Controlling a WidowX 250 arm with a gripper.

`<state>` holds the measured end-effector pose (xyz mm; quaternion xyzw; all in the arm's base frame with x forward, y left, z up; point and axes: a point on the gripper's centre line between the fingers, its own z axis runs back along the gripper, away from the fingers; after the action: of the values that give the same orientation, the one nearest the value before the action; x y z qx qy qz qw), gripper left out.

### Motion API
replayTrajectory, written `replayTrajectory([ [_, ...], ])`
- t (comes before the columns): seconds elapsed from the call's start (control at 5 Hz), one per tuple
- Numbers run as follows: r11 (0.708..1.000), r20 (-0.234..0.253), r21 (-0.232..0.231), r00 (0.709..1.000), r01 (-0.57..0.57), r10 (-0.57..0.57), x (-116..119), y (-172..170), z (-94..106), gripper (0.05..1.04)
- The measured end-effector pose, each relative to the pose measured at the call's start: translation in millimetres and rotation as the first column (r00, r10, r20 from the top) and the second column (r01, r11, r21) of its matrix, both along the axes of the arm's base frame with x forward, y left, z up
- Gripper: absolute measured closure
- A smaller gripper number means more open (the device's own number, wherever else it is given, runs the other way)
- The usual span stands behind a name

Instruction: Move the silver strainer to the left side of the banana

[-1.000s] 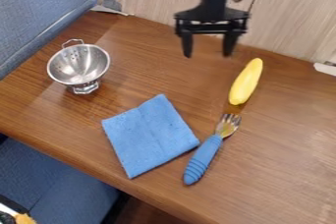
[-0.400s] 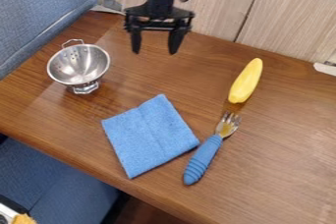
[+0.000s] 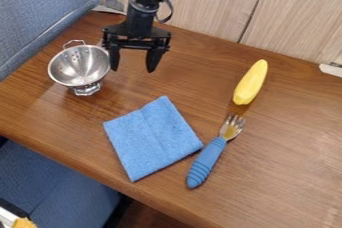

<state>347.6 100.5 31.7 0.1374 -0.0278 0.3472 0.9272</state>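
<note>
My gripper (image 3: 133, 70) hangs over the back left part of the table, open, with nothing between its fingers. Just left of it is the silver strainer (image 3: 80, 67), upright on its small foot; the gripper's left finger overlaps the strainer's right rim in the view, and whether they touch I cannot tell. On the right half of the table lies the yellow banana (image 3: 250, 82), a good way to the right of both.
A folded blue cloth (image 3: 152, 138) lies mid-table, in front of the gripper. Beside it is a fork (image 3: 212, 154) with a blue handle, below the banana. A wood-grain wall (image 3: 220, 2) bounds the table's back, and a blue padded panel (image 3: 41, 19) its left.
My gripper has moved left from near the banana to beside the strainer, and most recently a little lower in the view. The strainer and banana have stayed put.
</note>
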Motion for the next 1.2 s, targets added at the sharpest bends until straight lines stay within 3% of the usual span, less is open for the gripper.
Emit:
replayTrajectory([
  [0.2, 0.998, -0.018, 0.052, 0.999, -0.032, 0.033, -4.0, 8.1, 0.4, 0.083],
  [0.8, 0.990, -0.070, 0.086, 0.991, -0.110, 0.116, -10.8, 31.0, -14.9, 0.103],
  [1.0, 0.988, -0.101, 0.081, 0.985, -0.132, 0.140, -14.5, 38.2, -25.0, 0.213],
  [1.2, 0.987, -0.103, 0.085, 0.984, -0.137, 0.146, -14.0, 40.7, -24.3, 0.513],
])
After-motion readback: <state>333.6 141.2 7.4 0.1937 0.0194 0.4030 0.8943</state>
